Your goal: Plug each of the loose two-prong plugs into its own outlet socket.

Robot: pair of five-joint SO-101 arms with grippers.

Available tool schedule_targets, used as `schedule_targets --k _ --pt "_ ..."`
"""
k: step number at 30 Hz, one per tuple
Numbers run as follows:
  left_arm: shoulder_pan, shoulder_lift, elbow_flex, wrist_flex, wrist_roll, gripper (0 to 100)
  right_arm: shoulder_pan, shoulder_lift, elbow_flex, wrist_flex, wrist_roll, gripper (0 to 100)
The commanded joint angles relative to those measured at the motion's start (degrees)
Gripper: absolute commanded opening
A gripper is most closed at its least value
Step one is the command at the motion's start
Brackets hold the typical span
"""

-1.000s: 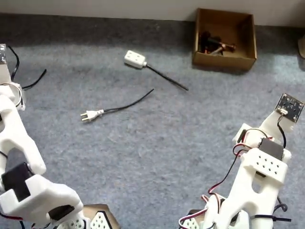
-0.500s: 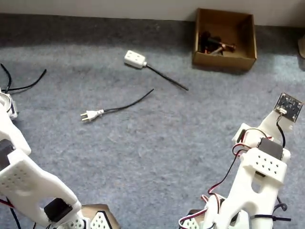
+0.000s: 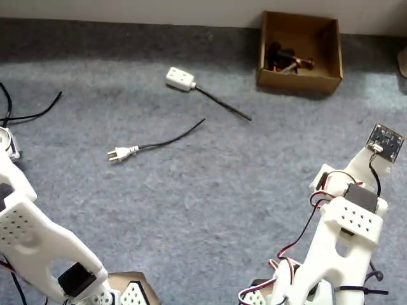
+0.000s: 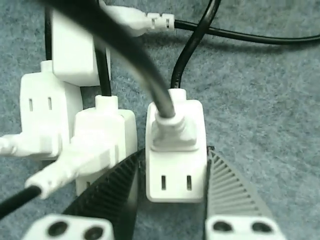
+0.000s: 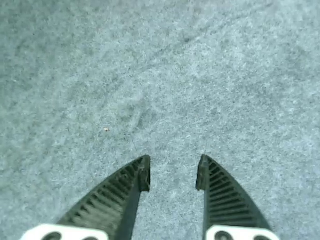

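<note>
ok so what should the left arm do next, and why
Probably open the left gripper and let go of the outlet socket. Its fingers sit on either side of that socket, which already has a plug in it, so letting go seems the nearest step. A loose plug lies out on the grey carpet, and the right gripper is open above bare carpet, free to fetch it.

A grey-carpeted table [image 3: 210,190] is shown. An outlet socket [image 3: 180,79], two-prong plug [image 3: 122,153] and cardboard box [image 3: 299,82] are laid upon it.
</note>
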Motion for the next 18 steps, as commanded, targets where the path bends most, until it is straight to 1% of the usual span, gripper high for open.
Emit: schedule_targets --k 1,3,7,18 --pt "-0.5 -0.6 -2.1 0.5 0.5 18 -0.7 -1.1 -0.3 -1.5 0.7 15.3" --pt "-0.5 -0.6 -2.1 2.4 0.5 21 -0.7 -1.1 -0.3 -1.5 0.7 15.3" --pt "-0.4 -0.7 -2.5 6.1 0.5 22 -0.7 -1.1 -0.3 -1.5 0.7 15.3" --pt "-0.9 -2.0 -2.4 7.7 0.5 22 -0.7 -1.1 -0.3 -1.5 0.7 15.3"
